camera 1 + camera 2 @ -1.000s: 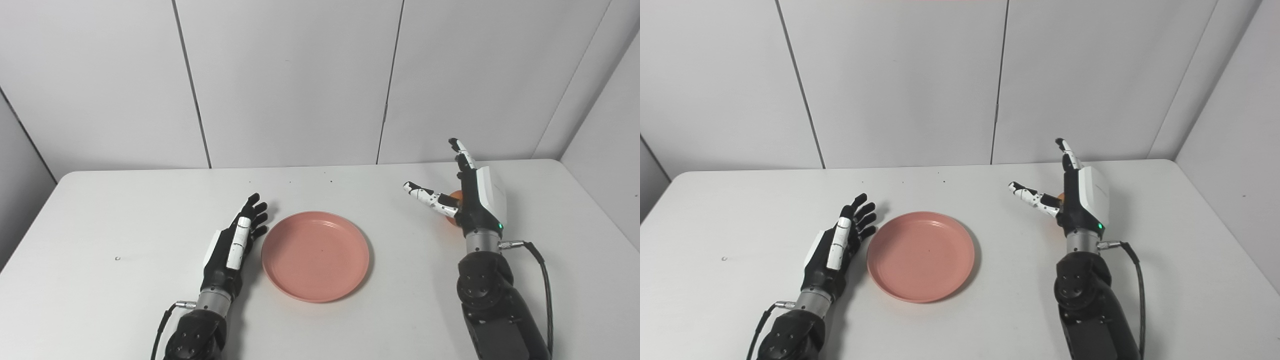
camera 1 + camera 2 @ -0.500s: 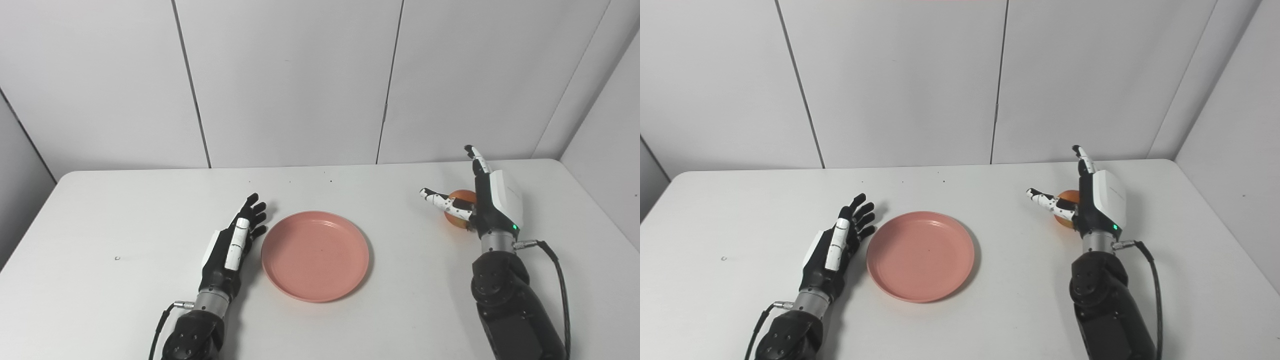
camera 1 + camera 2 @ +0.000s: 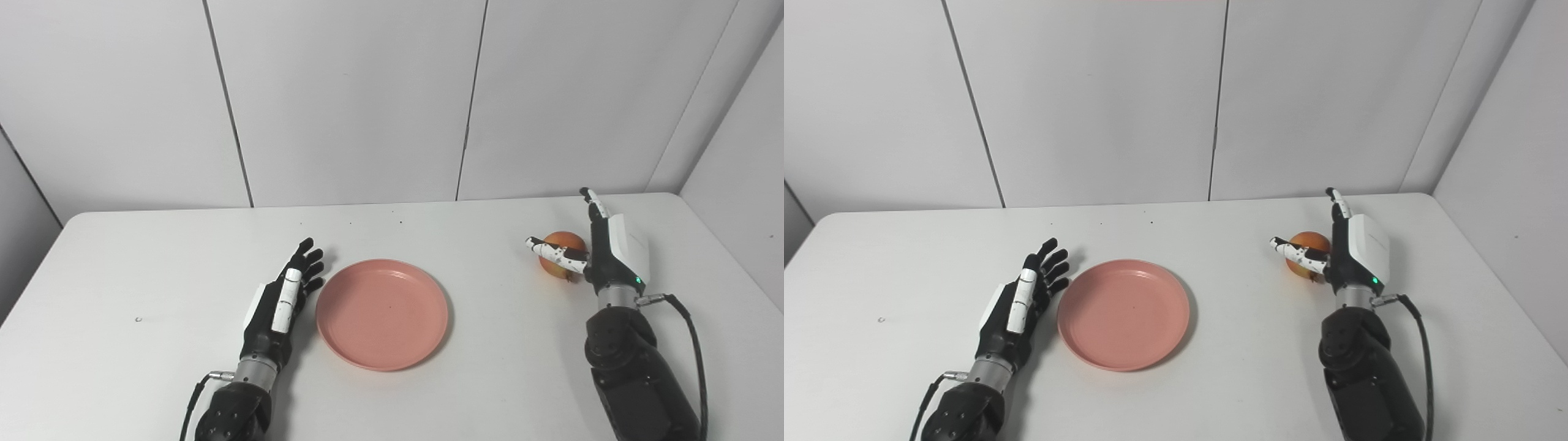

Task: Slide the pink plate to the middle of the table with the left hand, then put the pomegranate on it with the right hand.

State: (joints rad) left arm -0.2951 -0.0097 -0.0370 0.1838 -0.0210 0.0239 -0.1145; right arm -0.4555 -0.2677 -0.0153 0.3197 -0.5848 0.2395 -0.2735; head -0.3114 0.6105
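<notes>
Pale grey wall panels [image 3: 349, 98] are standing behind a white tabletop [image 3: 153, 257] that is filling the lower part of both views. The right robot hand [image 3: 603, 248] is standing upright on its edge with its fingers [image 3: 593, 202] stretched toward the back wall and its thumb [image 3: 551, 252] reaching leftward, spread and holding nothing. The thumb is crossing in front of the pomegranate [image 3: 556, 256], which is sitting on the tabletop just beside the palm; whether they are touching cannot be told. The fruit is looking round, with no clear long axis, and a small dark tip is showing at its lower right. The left robot hand [image 3: 280, 299] is lying low near the tabletop, fingers spread and pointing away toward the wall, holding nothing, just beside the left rim of the pink plate [image 3: 381, 313]. The plate is lying flat and upright near the middle of the tabletop, well apart from the pomegranate.
</notes>
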